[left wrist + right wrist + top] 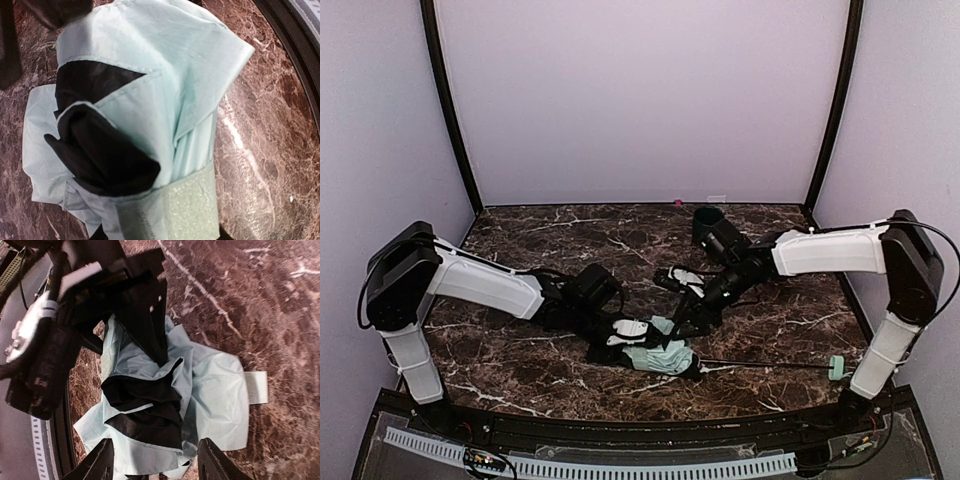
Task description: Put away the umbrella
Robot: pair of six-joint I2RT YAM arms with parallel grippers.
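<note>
Umbrella [660,357] lies near the front edge of the marble surface [520,240], canopy [165,100] collapsed but loosely bunched, shaft [760,365] stretched toward the handle [836,368], closing strap [256,387] lying free. Folding looks half done; winding, strapping and stowing are left. Right hand [156,442] hovers over the fabric, fingers spread, holding nothing. Left hand [642,338] is buried in the folds, and fabric fills its own camera, so it is most likely gripping the umbrella.

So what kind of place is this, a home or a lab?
Most likely a robot test booth, not a home: plain lilac walls box in a marble-pattern tabletop, a left arm and right arm stand at its near edge, and a mint umbrella and a dark cup are on it.
</note>
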